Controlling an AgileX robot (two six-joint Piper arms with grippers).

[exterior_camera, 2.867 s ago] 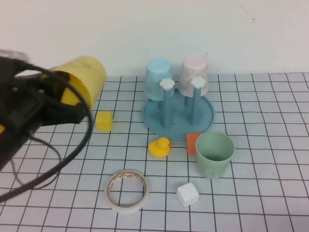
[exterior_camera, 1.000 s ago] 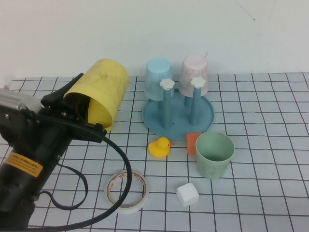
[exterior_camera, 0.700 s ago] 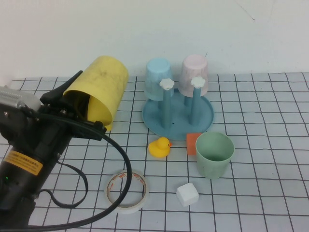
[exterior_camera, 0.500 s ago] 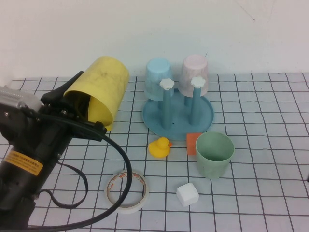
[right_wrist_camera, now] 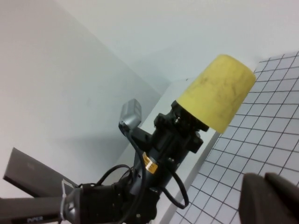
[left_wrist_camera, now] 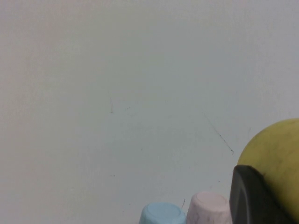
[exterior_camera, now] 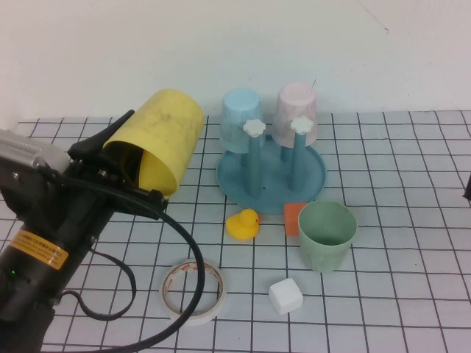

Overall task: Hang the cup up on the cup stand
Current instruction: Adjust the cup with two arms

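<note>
left gripper (exterior_camera: 121, 158), black and raised over the left part of the gridded tabletop (exterior_camera: 412, 294), is clamped on the plain yellow tapered plastic cup (exterior_camera: 163, 132), one finger outside the wall and the other inside the mouth. the cup is held off the surface, tipped on its side with its closed bottom pointing up and toward the far edge, its mouth facing back toward the arm. in the right wrist view the same yellow cup (right_wrist_camera: 216, 93) sits on the end of the dark left arm.

the round blue tray-like cup stand (exterior_camera: 271, 175) rests near the middle of the far edge, just beside the held cup and apart from it. two upright blue posts with white flower caps stand bare at its near side; a light blue cup (exterior_camera: 240, 118) and a pale pink cup (exterior_camera: 298, 110) hang upside down at its far side.

toward the near edge lie a yellow rubber duck (exterior_camera: 243, 223), an orange block (exterior_camera: 294, 217) touching a pale green tumbler (exterior_camera: 327, 235), a white cube (exterior_camera: 285, 296) and a roll of tape (exterior_camera: 193, 290).

right gripper (right_wrist_camera: 271, 198) shows only as a dark blur in its own wrist view, somewhere off the right edge; it is closed and empty.
</note>
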